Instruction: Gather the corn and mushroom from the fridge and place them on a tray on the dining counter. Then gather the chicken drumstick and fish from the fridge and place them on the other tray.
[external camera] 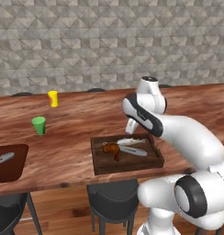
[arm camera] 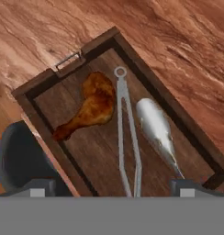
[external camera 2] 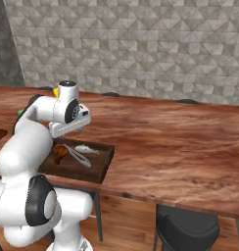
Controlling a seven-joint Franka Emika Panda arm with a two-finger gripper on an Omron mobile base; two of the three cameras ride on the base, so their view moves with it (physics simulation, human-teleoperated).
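A dark wooden tray (external camera: pixel 153 161) (external camera 2: pixel 103 164) (arm camera: pixel 38 85) lies at the counter's near edge. In it a brown chicken drumstick (external camera: pixel 111 149) (external camera 2: pixel 60 151) (arm camera: pixel 90 108) and a silver fish (external camera: pixel 131 141) (external camera 2: pixel 85 148) (arm camera: pixel 155 126) rest on either side of metal tongs (external camera: pixel 134 151) (external camera 2: pixel 77 156) (arm camera: pixel 126 137). My gripper (external camera: pixel 131 126) (external camera 2: pixel 79 128) (arm camera: pixel 112 187) hangs open just above the tray, pointing down, with nothing between its fingers. A second tray (external camera: pixel 15 170) lies at the far left, partly cut off, with a silver utensil (external camera: pixel 3 158) in it. The corn and mushroom are out of view.
A green cup (external camera: pixel 39 125) and a yellow cup (external camera: pixel 53 98) stand on the wooden dining counter (external camera: pixel 72 137) (external camera 2: pixel 180 147), left of the tray. Dark stools (external camera: pixel 111 199) (external camera 2: pixel 187 228) (arm camera: pixel 19 156) sit under the near edge. A tiled wall is behind.
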